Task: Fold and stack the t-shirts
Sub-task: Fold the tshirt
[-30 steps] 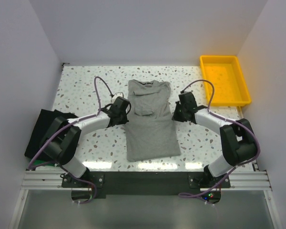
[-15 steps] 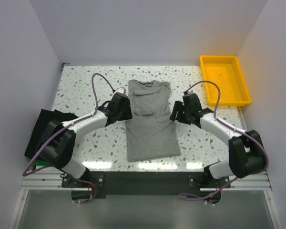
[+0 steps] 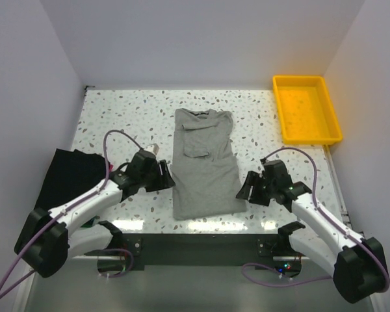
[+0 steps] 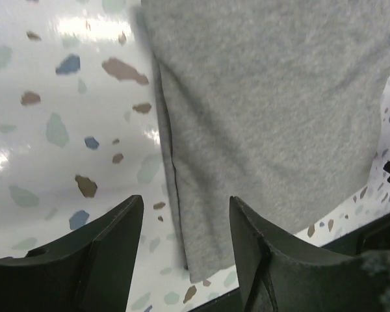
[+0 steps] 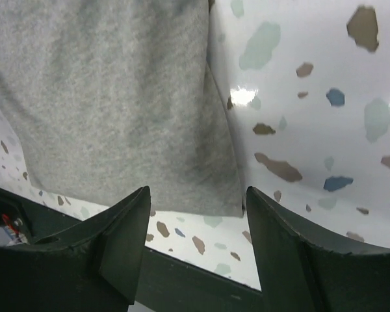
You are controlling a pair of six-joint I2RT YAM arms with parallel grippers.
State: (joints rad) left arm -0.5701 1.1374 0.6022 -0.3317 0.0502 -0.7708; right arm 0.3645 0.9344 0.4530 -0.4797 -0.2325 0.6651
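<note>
Currently left end effector (image 3: 168, 178) and right end effector (image 3: 244, 189) both gape empty beside the near corners of the grey shirt (image 3: 205, 162), which lies flat mid-surface (image 3: 117, 117).

Risk: a pinch may catch the top layer only, so the folded sides would splay.

Wrist views show the hem edges. Only the overhead view shows the black shirt (image 3: 68, 175), far left.

Spread shirt (image 3: 205, 172) centre — tray (image 3: 312, 139) far right, folded shirts (image 3: 68, 175) left edge.
</note>
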